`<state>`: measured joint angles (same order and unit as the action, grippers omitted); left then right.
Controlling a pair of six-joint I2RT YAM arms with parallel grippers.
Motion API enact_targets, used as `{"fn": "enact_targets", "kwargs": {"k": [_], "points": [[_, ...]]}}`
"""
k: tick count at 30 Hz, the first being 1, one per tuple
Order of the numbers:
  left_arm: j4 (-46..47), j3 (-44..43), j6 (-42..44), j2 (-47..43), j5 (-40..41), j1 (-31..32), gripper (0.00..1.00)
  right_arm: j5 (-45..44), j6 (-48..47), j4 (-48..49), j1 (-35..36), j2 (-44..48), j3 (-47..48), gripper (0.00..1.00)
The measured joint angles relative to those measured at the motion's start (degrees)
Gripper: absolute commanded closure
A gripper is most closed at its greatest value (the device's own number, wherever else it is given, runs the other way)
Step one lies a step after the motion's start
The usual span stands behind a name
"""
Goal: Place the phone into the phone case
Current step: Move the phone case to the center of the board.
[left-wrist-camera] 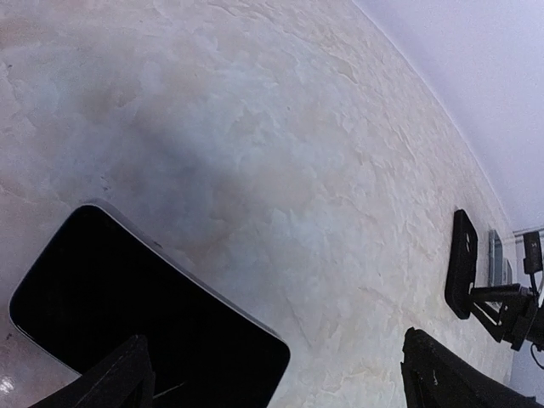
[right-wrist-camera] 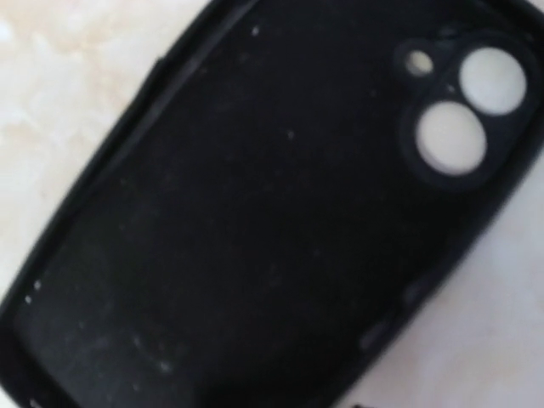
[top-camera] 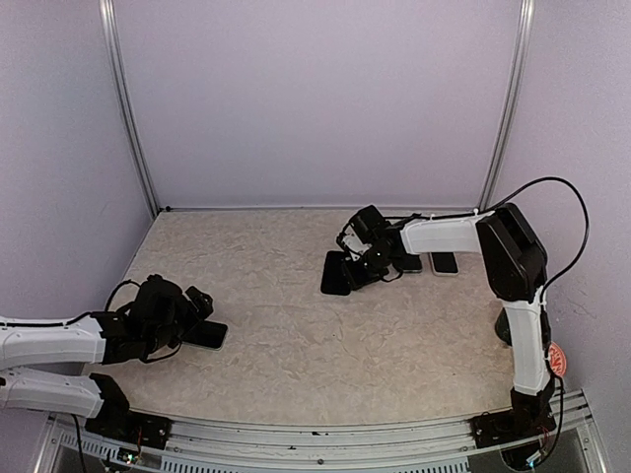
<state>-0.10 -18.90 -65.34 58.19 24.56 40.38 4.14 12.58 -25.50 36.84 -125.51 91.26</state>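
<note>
Jaws of the left gripper [top-camera: 192, 313] stand fully apart, empty, over the phone [top-camera: 205, 336] — lower squarely and pinch its long edges. Farther right, the right gripper [top-camera: 367, 264] meets the black phone case [top-camera: 336, 273] — whether it grips, I cannot tell.

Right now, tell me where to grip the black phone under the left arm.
Pinch the black phone across its two long edges, near mid-length, coming straight down from above. It lies flat on the table, so only its thin sides are free for the left fingers.
</note>
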Motion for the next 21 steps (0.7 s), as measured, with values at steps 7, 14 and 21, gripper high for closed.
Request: {"fn": "enact_targets", "kwargs": {"k": [7,14,21], "points": [[-2.08,0.0,0.11,0.04,1.62,-6.45,0.01,0.0,-0.81,-0.76,0.13,4.33,-2.82,0.38],[-2.05,0.0,1.38,1.6,2.43,-13.2,0.01,0.26,-0.68,0.11,0.17,12.9,-7.56,0.3],[-0.26,0.35,3.15,4.79,0.5,-18.21,0.01,2.08,-0.96,3.08,1.07,18.73,-12.66,0.21]]}}
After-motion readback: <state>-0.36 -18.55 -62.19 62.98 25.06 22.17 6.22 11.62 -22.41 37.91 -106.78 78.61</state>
